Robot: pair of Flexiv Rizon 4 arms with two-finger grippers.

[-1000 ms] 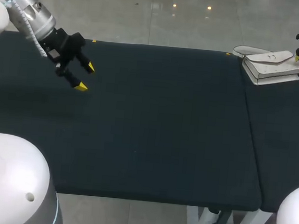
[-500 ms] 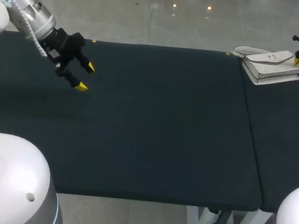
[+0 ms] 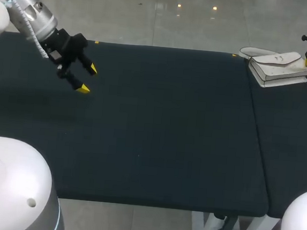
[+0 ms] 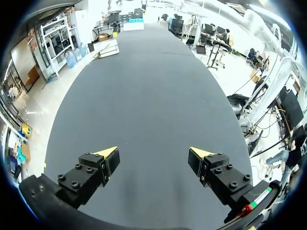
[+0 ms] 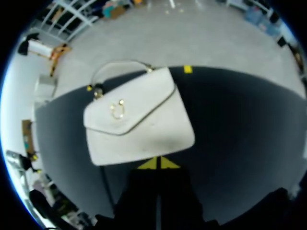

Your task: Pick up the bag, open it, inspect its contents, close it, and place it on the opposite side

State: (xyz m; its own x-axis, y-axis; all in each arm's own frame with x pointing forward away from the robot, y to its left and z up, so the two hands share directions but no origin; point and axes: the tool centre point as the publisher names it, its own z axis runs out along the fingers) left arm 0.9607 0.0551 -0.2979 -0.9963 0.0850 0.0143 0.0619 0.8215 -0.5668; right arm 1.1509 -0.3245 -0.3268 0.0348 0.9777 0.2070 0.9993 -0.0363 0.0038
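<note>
The left gripper (image 4: 154,153) hangs low over the dark desk (image 3: 157,137), its two yellow-tipped fingers spread wide with only bare cloth between and just ahead of them. Far ahead of these fingers, towards the desk's other end and by its edge, lies the single white bag (image 4: 108,49), well apart from them.

The right gripper (image 5: 158,163) is over that end, with its two yellow tips pressed together into one point. The point sits at the bag's nearest edge, and whether it touches the bag cannot be told. The bag lies flat ahead of these fingers, flap closed, with one gold ring clasp on the flap and one looped handle on the side away from the fingers.

The desk is covered in black cloth, with one seam running across it between the two grippers. There is one bag and two grippers.
</note>
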